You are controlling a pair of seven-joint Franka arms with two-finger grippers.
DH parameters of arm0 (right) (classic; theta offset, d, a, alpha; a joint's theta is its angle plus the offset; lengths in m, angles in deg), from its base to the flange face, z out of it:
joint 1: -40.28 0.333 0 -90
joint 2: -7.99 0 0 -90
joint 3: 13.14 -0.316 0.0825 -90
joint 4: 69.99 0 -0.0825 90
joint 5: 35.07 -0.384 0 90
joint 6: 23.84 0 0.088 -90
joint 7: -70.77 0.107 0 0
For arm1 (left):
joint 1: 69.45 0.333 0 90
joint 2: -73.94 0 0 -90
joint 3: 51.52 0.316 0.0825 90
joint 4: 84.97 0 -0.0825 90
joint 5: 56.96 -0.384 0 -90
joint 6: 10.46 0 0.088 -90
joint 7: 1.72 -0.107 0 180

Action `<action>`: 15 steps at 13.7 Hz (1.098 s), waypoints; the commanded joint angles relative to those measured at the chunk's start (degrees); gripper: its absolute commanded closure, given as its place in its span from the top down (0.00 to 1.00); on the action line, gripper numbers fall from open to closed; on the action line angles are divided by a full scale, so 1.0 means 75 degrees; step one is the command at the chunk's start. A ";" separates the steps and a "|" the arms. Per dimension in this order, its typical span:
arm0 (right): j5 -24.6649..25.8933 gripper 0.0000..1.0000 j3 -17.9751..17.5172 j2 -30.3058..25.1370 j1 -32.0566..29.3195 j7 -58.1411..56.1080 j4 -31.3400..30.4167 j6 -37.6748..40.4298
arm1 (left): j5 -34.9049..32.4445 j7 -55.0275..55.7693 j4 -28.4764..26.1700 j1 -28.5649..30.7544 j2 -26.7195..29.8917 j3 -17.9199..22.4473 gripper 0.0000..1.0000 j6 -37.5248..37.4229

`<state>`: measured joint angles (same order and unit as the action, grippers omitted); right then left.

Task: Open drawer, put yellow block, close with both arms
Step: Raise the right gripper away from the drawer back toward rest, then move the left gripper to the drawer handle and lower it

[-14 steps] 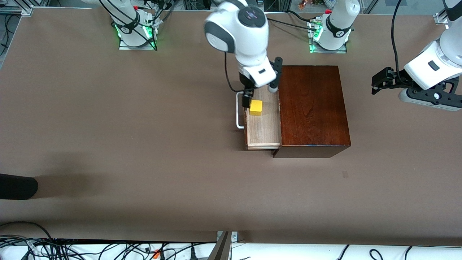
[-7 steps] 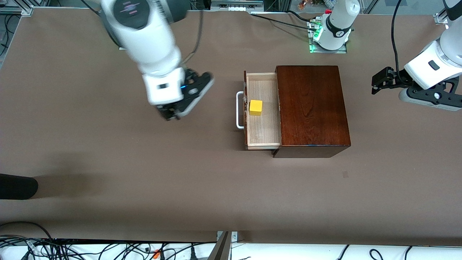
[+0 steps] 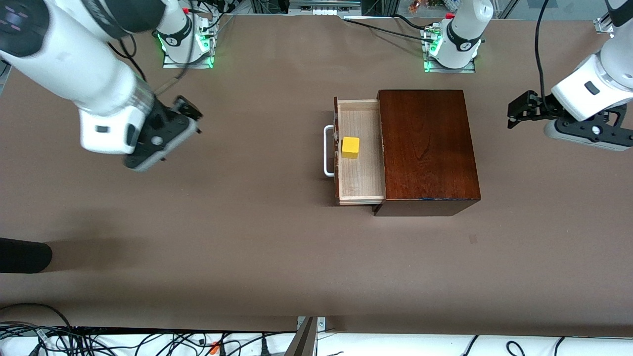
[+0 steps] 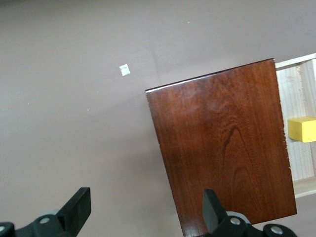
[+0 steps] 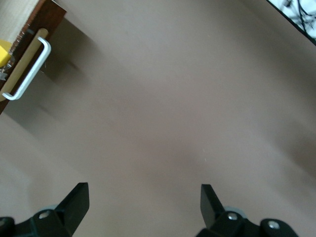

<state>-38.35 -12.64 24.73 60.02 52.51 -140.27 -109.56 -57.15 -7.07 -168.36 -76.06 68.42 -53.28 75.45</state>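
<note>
The drawer [image 3: 361,170] is pulled out of the reddish-brown box [image 3: 425,148], with its white handle [image 3: 326,151] toward the right arm's end. The yellow block [image 3: 350,147] lies in the tray beside the drawer front. My right gripper [image 3: 190,116] is open and empty over bare table, well away from the handle. Its wrist view shows the handle [image 5: 29,69], a sliver of the block [image 5: 4,53] and the gripper [image 5: 143,205]. My left gripper [image 3: 517,111] waits open and empty above the table off the box's closed end. Its wrist view shows the gripper [image 4: 145,207], the box [image 4: 227,148] and the block [image 4: 302,129].
A dark rounded object [image 3: 22,254] pokes in at the table edge at the right arm's end, nearer the camera. A small pale mark [image 3: 473,239] lies on the mat nearer the camera than the box. Cables [image 3: 99,341] run along the near edge.
My right gripper has left the drawer and swung up and away toward the right arm's end of the table, leaving the yellow block in the tray. The left arm has barely moved.
</note>
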 commanded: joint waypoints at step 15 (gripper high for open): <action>0.0272 1.00 0.0940 -0.2501 -0.0910 0.1662 -0.3579 -0.0853 | 0.0471 -0.0143 0.0361 -0.0605 -0.0670 -0.3116 1.00 0.0228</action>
<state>-37.62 -5.83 6.90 53.46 65.24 -166.30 -115.34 -54.56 -7.07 -166.95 -78.34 66.22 -74.74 75.93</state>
